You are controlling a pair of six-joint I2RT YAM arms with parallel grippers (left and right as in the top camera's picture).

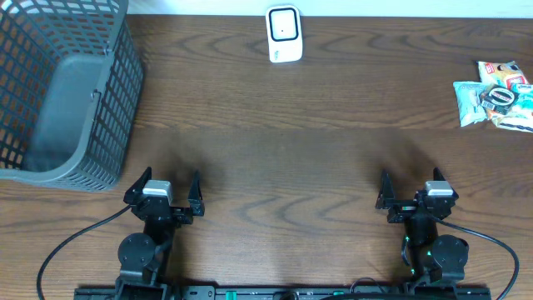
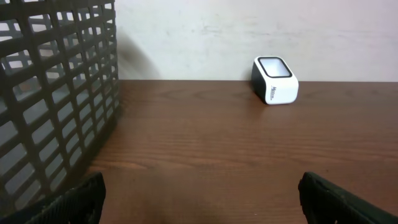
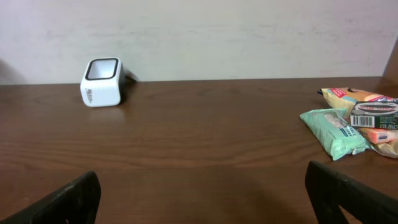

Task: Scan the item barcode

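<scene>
Two robot arms rest at the lower edge of a dark wood-grain bench [image 1: 291,142], seen from overhead. The left claw [image 1: 171,178] at lower left and the right claw [image 1: 410,178] at lower right both stand empty with jaws spread wide apart, each pointing toward the top of the frame. The goods to be scanned, a small heap of snack packets [image 1: 495,93], lie at the right edge of the frame in its upper half, well apart from either claw. A white barcode scanner [image 1: 283,34] with a dark window sits at top centre, at the bench's far edge. A grey mesh basket [image 1: 117,125] fills the upper left corner, near the left claw.

From the left wrist, the basket's lattice wall [image 2: 56,106] fills the left side and the scanner [image 2: 275,80] stands right of centre by a pale wall. The claw's dark fingers [image 2: 71,202] show only in the bottom corners. From the right wrist, the scanner [image 3: 102,82] is at upper left and the packets lie at far right. A pale green packet [image 3: 336,132] is nearest, and just beside it is one bearing a printed barcode label [image 3: 373,119].
</scene>
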